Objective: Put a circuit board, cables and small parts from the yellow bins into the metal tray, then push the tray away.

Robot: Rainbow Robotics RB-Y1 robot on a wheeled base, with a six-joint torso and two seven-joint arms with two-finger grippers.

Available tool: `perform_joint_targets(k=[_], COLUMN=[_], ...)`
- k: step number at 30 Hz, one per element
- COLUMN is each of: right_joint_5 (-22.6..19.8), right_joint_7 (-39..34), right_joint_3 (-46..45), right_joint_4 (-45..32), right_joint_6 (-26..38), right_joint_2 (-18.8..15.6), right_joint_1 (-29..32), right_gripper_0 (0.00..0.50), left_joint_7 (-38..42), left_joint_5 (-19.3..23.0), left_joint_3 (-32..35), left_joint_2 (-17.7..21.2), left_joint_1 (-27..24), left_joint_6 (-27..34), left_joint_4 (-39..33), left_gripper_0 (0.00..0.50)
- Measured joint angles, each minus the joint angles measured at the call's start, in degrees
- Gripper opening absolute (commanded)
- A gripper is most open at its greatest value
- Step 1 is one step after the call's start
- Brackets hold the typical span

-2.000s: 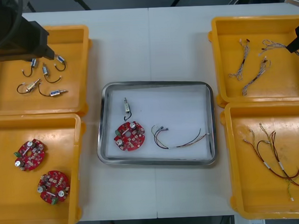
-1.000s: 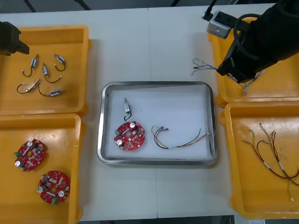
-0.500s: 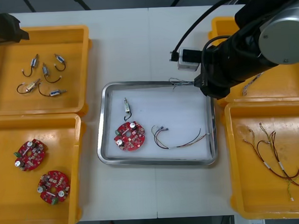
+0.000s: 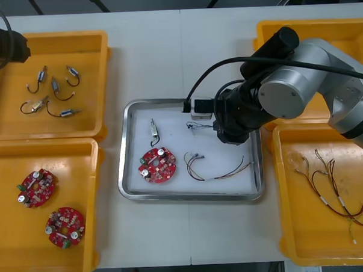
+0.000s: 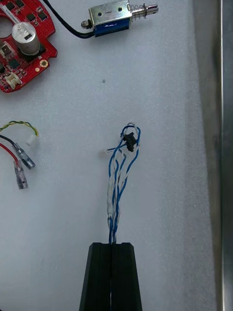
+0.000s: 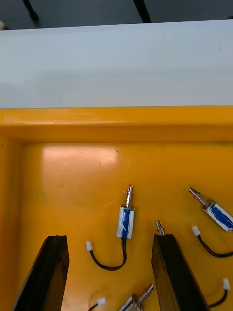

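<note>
One twisted blue and white cable [image 5: 119, 184] hung from the right end effector [image 5: 112, 247], whose black fingers were clenched on its near end. The cable's free end reached out over the white floor of the shiny metal tray [image 4: 128, 151] at the middle of the light bench [image 4: 166, 58]; whether it touched the floor could not be told. Already in the tray lay a round red circuit board [image 4: 157, 165], a small metal part with a blue body [image 5: 110, 15] and a red, yellow and black cable [image 4: 216, 169], all a little apart from the held cable. The left end effector [image 6: 109, 238] hovered with its fingers spread apart over the far yellow bin [image 4: 104, 67] on the left, above more small metal parts [image 6: 125, 218].

The likely trouble was in the letting go: so light a cable could cling to the fingers and lift out with them, or spring sideways into the other cable's loose ends and tangle.
</note>
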Motion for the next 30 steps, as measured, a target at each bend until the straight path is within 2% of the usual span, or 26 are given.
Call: perform_joint_targets(k=[5,10,12,13,14,15,16,17,22,27,30], right_joint_5=[-0.07,-0.1,-0.16,-0.18,-0.19,-0.19,-0.19,-0.2,-0.42,-0.8,-1.06], right_joint_7=[0.25,1.09,1.09,1.1,1.1,1.1,1.09,1.09,1.09,1.09,1.09], right_joint_3=[1.73,3.0,3.09,3.09,3.09,3.09,3.09,3.09,3.09,3.07,2.99], right_joint_4=[4.33,6.07,6.07,6.07,6.07,6.07,6.07,6.07,6.07,6.05,5.35], right_joint_6=[-3.82,-4.82,-4.82,-4.82,-4.82,-4.82,-4.82,-4.82,-4.82,-4.82,-4.82], right_joint_2=[1.26,1.92,1.98,2.01,2.04,2.06,2.06,2.06,2.06,2.03,1.77], right_joint_1=[0.01,0.01,0.01,0.01,0.01,0.01,0.01,0.01,0.01,0.01,0.01], right_gripper_0=[0.0,0.002,0.109,0.264,0.376,0.432,0.452,0.495,0.5,0.5,0.5], left_joint_7=[3.56,4.35,4.35,4.36,4.36,4.36,4.37,4.4,4.69,4.76,4.81], left_joint_5=[0.12,0.64,0.77,0.88,0.98,1.11,1.27,1.4,1.73,2.58,2.74], left_joint_3=[-2.65,-4.41,-5.36,-5.95,-6.48,-7.08,-7.73,-8.4,-11.21,-13.68,-14.54], left_joint_2=[-0.07,-0.38,-0.47,-0.47,-0.47,-0.47,-0.47,-0.5,-0.99,-2.13,-2.39], left_joint_1=[0.01,0.02,0.02,0.02,0.02,0.02,0.02,0.02,0.02,0.02,0.02], left_joint_6=[-6.57,-11.67,-12.94,-13.23,-13.36,-13.57,-13.9,-14.44,-17.78,-23.62,-24.53], left_joint_4=[4.3,7.25,7.76,7.85,7.87,7.87,7.87,7.88,8.76,11.53,12.46], left_gripper_0=[0.5,0.5,0.5,0.5,0.5,0.5,0.5,0.5,0.5,0.5,0.5])
